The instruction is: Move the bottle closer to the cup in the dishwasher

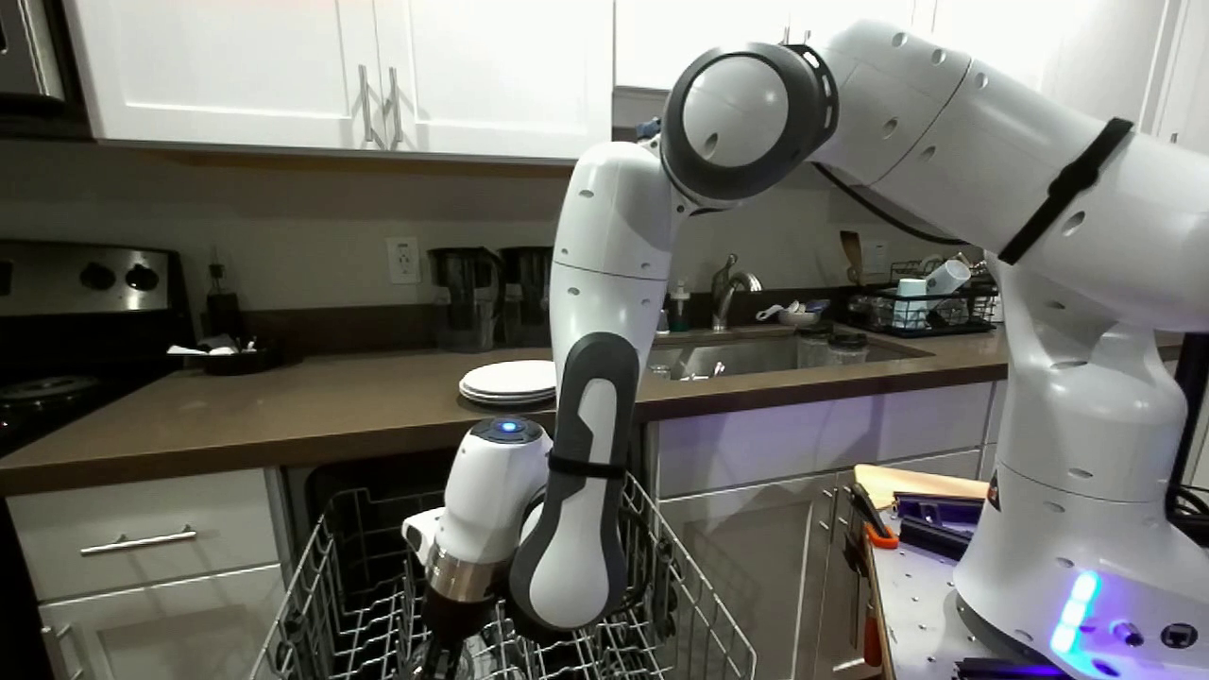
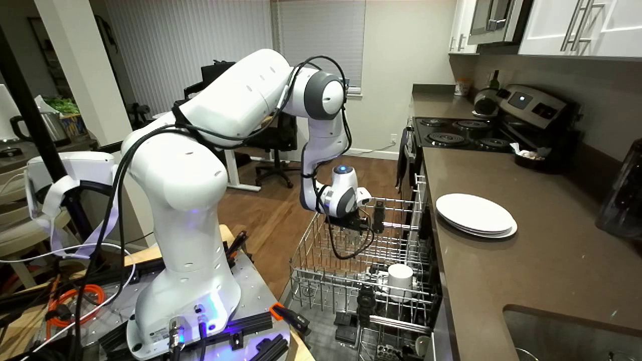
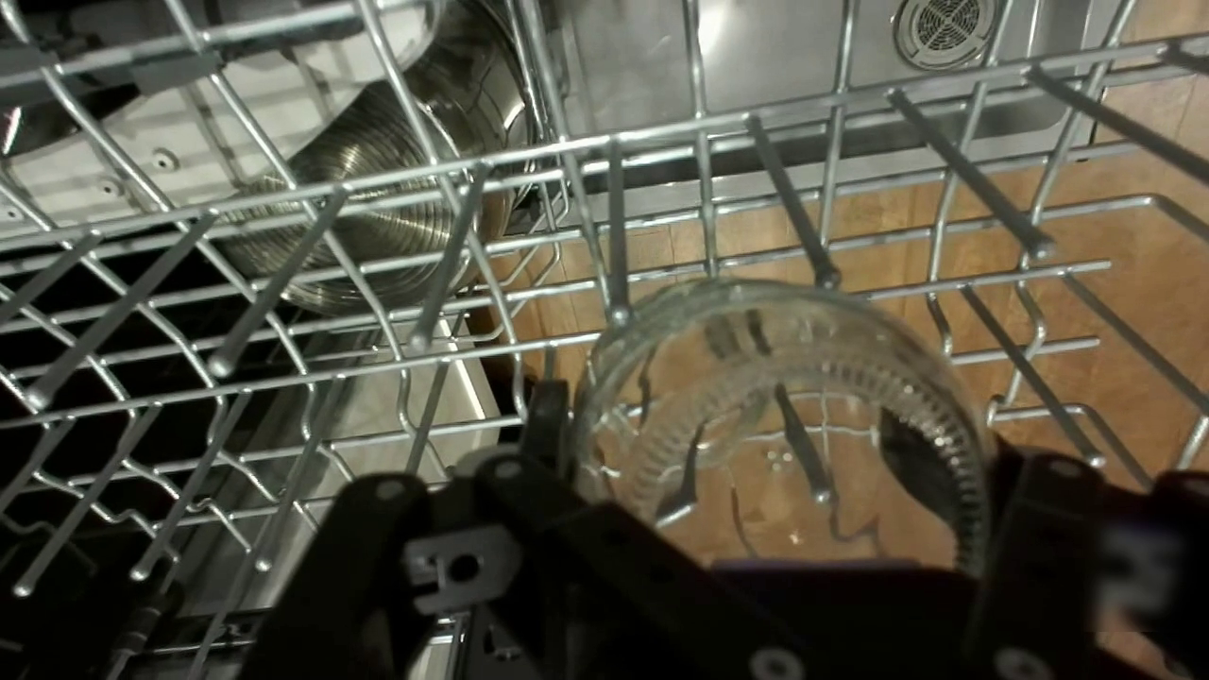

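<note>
In the wrist view, a clear glass bottle (image 3: pixel 784 406) is seen directly between the fingers (image 3: pixel 548 425) of the end effector (image 3: pixel 774 444). The fingers are spread wide, one on each side of the glass; whether the bottle is being squeezed, or is only flanked, cannot be told. A ribbed ring is visible in the glass, and the bottle is surrounded by the prongs (image 3: pixel 791 201) of the wire rack (image 3: pixel 701 125), some of which are seen through it. In an exterior view, the end effector is pointed down into the rack of the dishwasher (image 1: pixel 378 472), and only part of the clear glass is seen just beside it, at the lower edge. In an exterior view, a white cup (image 2: pixel 400 280) is stood in the same rack, its round top turned up, well apart from the end effector, on the side next to the bench (image 2: pixel 481 271). Up and to the left of the bottle in the wrist view, a metal pan (image 3: pixel 359 212) is partly seen through the wires. White plates (image 1: pixel 510 378) are stacked on the bench in both exterior views.
</note>
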Motion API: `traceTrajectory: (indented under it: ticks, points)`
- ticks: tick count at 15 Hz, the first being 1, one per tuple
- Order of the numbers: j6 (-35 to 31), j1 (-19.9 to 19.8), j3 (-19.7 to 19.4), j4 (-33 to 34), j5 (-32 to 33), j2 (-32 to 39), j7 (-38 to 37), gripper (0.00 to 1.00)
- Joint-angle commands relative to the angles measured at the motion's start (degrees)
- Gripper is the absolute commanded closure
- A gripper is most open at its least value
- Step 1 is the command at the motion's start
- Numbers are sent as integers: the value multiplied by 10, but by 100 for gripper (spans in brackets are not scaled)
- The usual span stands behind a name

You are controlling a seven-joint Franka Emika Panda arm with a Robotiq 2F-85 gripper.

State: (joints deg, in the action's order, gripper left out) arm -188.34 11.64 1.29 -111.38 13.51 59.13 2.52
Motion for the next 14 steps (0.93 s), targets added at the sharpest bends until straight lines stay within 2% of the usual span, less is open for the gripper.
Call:
traceTrajectory:
  ticks: [1,7,14]
  points:
    - [30,22,-20,-38,-26,-42,8,39]
    - [46,30,-26,-79,-24,-91,9,39]
    - [74,16,-9,-118,-19,-143,15,39]
